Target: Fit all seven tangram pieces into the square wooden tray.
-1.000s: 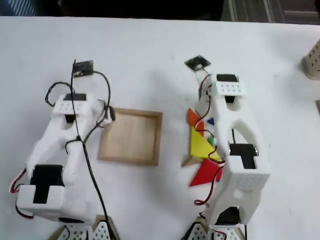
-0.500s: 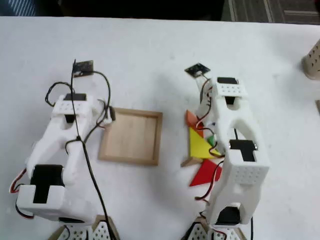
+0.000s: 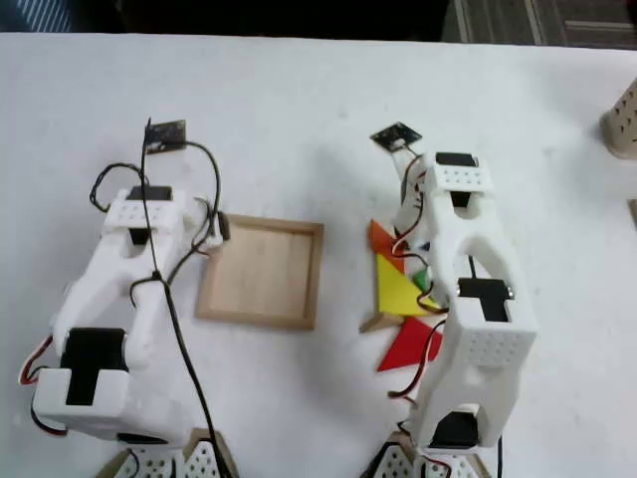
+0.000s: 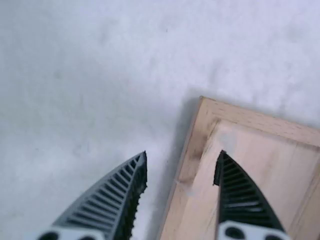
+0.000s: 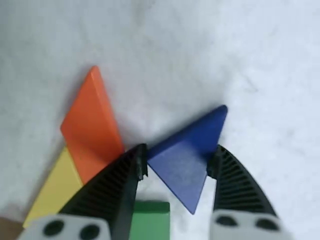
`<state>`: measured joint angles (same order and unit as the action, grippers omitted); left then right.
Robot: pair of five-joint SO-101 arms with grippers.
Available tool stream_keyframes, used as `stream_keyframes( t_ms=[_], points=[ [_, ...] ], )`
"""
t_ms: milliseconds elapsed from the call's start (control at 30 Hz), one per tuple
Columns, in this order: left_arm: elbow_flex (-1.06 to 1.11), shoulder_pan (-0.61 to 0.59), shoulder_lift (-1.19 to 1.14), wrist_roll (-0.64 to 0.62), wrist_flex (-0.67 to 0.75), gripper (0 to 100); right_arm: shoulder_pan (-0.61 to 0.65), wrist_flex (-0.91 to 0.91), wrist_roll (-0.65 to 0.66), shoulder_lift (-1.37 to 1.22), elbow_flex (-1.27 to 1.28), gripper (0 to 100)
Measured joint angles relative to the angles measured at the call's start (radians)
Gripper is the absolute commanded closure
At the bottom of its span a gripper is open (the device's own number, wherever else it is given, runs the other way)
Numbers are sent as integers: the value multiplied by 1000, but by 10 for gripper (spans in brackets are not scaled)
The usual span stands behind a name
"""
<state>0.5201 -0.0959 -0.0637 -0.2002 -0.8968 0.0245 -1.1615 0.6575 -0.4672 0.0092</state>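
The tray (image 3: 261,271) lies flat on the white worktop (image 3: 299,100) between the two arms, nearer the left one. The left pincer (image 4: 180,175) hangs spread apart over one of the tray's corners. One finger (image 4: 117,195) is above the worktop just outside the rim, and the other is above the tray's wooden floor. It grasps nothing, and I cannot tell whether either tip touches down. The tangram pieces sit in a loose cluster on the worktop beside the tray, on the right arm's side, and apart from it. The right arm reaches over them and hides part of the cluster. The right pincer (image 5: 175,165) is also released, with a finger on either side of the blue triangle (image 5: 187,150), which lies flat between them. I cannot make out whether the fingers actually press it. An orange piece (image 5: 92,120) lies just beside the blue one, with a yellow triangle (image 5: 50,187) against its far edge. A green piece (image 5: 150,212) sits right next to the blue triangle's near corner. Closer to the arm's base lie a red triangle (image 3: 406,347) and a plain wood-coloured piece (image 3: 376,321), both touching the yellow one.
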Motion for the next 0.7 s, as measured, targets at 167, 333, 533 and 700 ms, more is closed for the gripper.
stream_keyframes(
  t_ms=[167, 333, 533, 700],
  points=[
    [0, 0, 0, 0, 0, 775, 0, 0, 0, 0, 0, 893],
    [0, 0, 0, 0, 0, 775, 2, -81, -29, -3, -46, 893],
    [0, 0, 0, 0, 0, 775, 3, -222, -63, 18, -141, 893],
    [0, 0, 0, 0, 0, 775, 5, -284, -100, 68, -161, 893]
  ],
)
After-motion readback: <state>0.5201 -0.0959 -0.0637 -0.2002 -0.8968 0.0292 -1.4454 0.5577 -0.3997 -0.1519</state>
